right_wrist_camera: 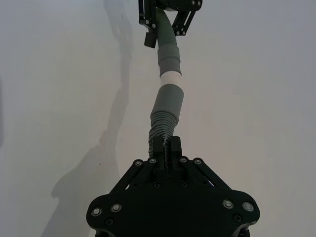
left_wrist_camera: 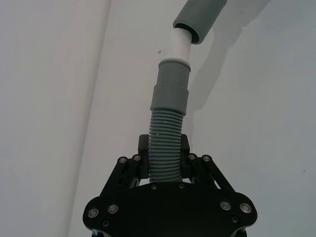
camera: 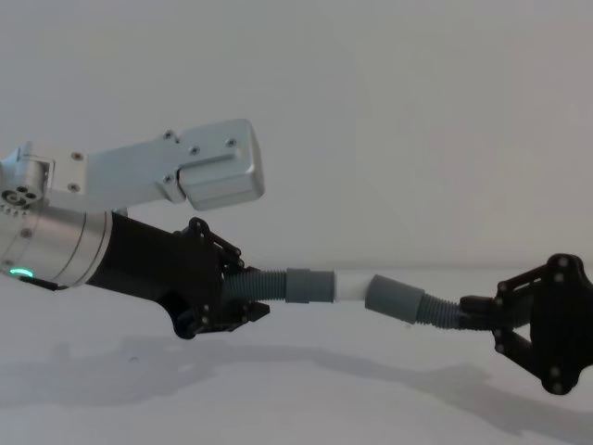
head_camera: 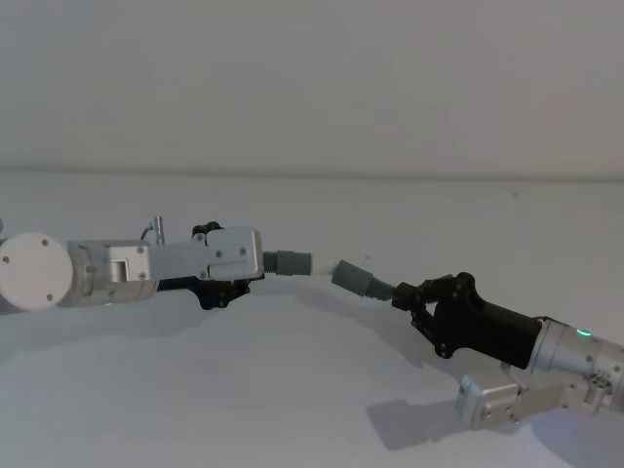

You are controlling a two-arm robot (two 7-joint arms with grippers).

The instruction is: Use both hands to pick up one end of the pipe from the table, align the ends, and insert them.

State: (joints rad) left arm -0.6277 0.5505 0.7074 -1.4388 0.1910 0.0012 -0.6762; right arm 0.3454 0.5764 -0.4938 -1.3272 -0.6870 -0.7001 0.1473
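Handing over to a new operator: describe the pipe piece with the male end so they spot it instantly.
Above the white table, find the left end effector, shut on a grey corrugated pipe piece. Its cuff ends in a narrow white spigot; the right end effector's piece ends in a plain grey cuff.

Two grey corrugated pipe pieces [camera: 278,284] [camera: 435,310] meet above the table, white spigot [camera: 350,286] seemingly touching plain cuff [camera: 395,298].

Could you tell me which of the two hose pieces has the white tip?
The hose piece in the left gripper; the right gripper's piece ends plain grey.
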